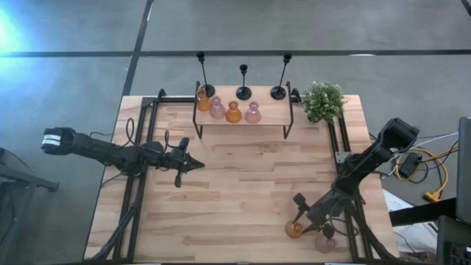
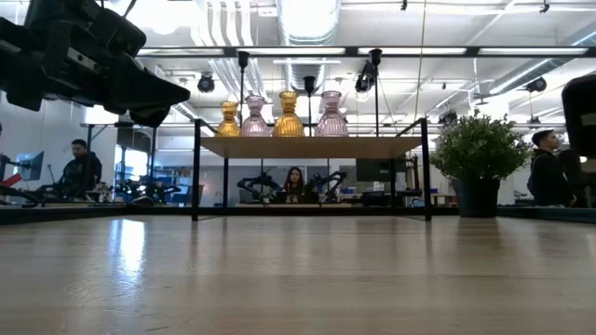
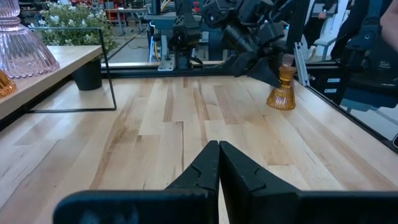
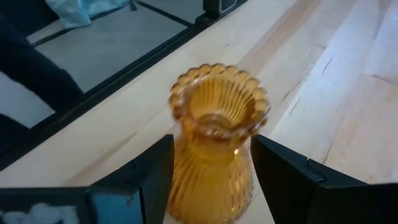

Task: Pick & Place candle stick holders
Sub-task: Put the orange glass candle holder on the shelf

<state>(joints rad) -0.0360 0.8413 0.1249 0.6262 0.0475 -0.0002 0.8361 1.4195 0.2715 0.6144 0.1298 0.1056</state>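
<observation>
The step in hand looks like the pick of one amber holder (image 4: 214,143) near the table's (image 1: 243,191) front right corner; the right gripper (image 4: 211,171) has its fingers (image 4: 152,171) on either side of the glass, still open around its ribbed body, so it is not yet grasping it; the holder stands upright on the table. A pink holder (image 1: 324,244) sits just beside it, nearer the edge, partly under the arm. The next move, I judge, calls for a firm squeeze, a straight lift, then a carry to the shelf (image 1: 243,118) at the back, where two amber and two pink holders already stand in a row with three tall black ones behind them; the gap left there is tight, and the thin stems could be knocked.

The left gripper (image 1: 193,165) waits clenched and empty over the table's left middle.

The right wrist view shows the fingers flanking the glass; the high view shows them too, from above; the left wrist view shows the holder from the side, base on the wood; the low view shows the shelf row and plant (image 2: 480,149), but not the pick.
</observation>
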